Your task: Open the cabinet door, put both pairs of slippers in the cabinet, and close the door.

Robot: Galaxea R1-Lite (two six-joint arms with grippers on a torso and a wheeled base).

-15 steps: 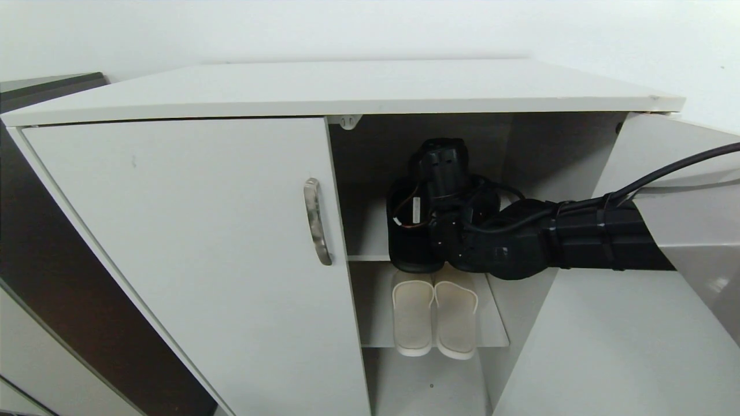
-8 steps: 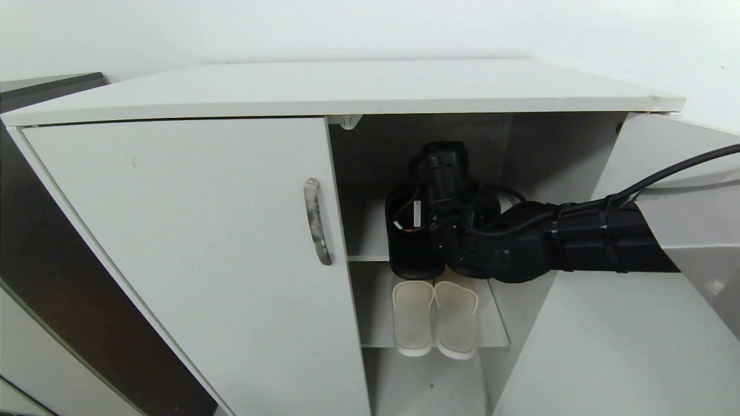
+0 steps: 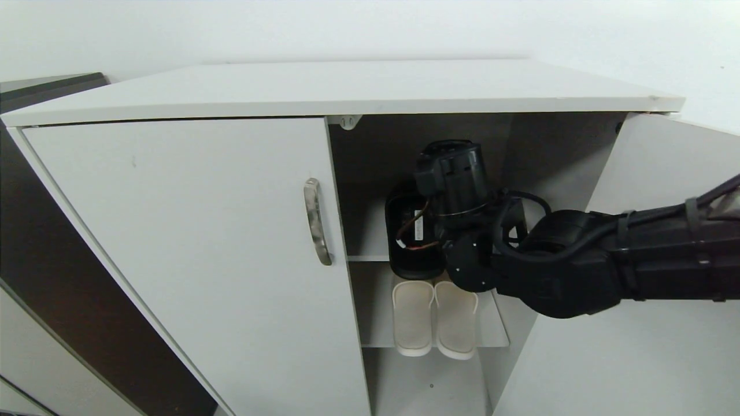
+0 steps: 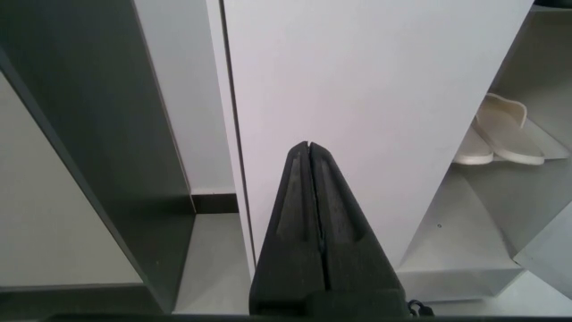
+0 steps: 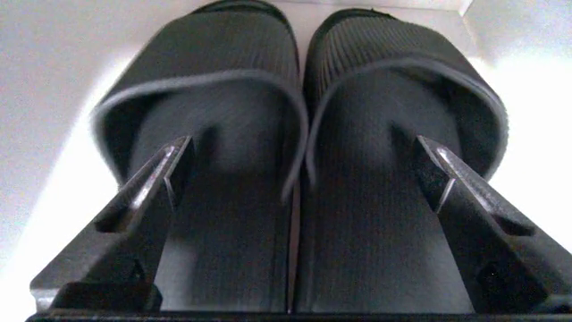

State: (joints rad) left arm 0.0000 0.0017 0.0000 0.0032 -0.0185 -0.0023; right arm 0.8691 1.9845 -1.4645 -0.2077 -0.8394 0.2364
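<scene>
The white cabinet (image 3: 347,86) has its right door (image 3: 636,358) swung open and its left door (image 3: 191,242) closed. A pair of black slippers (image 3: 407,257) lies on the upper shelf (image 3: 367,258). In the right wrist view my right gripper (image 5: 304,143) is open, its fingers (image 5: 152,183) astride the black slippers (image 5: 223,206), one on each outer side. A pair of white slippers (image 3: 435,318) rests on the lower shelf (image 3: 497,338). My left gripper (image 4: 308,148) is shut and empty, low in front of the closed left door (image 4: 375,107), with the white slippers (image 4: 500,134) off to one side.
The left door carries a metal handle (image 3: 317,222). My right arm (image 3: 578,271) fills much of the open doorway. Dark furniture (image 3: 58,242) stands against the cabinet's left side. The bottom compartment (image 3: 428,381) under the white slippers is bare.
My right arm has shifted a little, its gripper still inside the cabinet. The black slippers stay on the upper shelf. The white slippers and the doors have not moved.
</scene>
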